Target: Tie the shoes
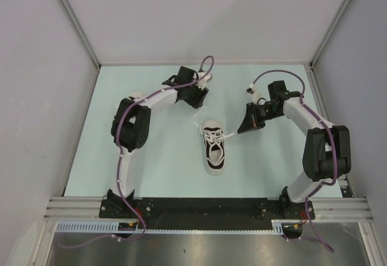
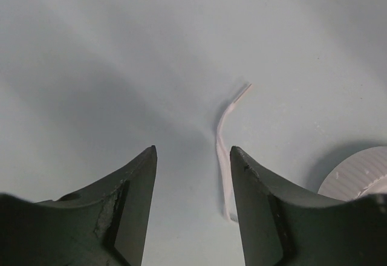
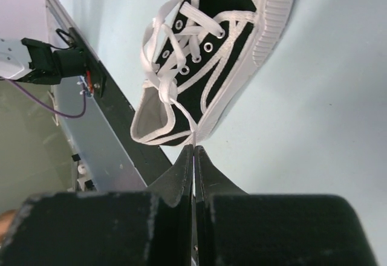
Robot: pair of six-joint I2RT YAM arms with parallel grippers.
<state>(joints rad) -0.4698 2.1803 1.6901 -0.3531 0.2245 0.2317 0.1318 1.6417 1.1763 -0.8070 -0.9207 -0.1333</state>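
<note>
Black shoe [image 1: 215, 151] x2 | left tool [image 2: 193, 152] spread | right tool [image 3: 193, 149] pinching one lace [image 3: 184, 116]

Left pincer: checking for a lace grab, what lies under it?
Under the left pincer, a white lace end lies on the table between open fingers; its nearer stretch is covered by one finger.

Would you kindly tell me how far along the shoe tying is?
No bow shows on the middle shoe, so nothing looks finished. In hand: the right pincer is shut on one lace; the left pincer is open over the other lace on the table. Knotting remains.
</note>
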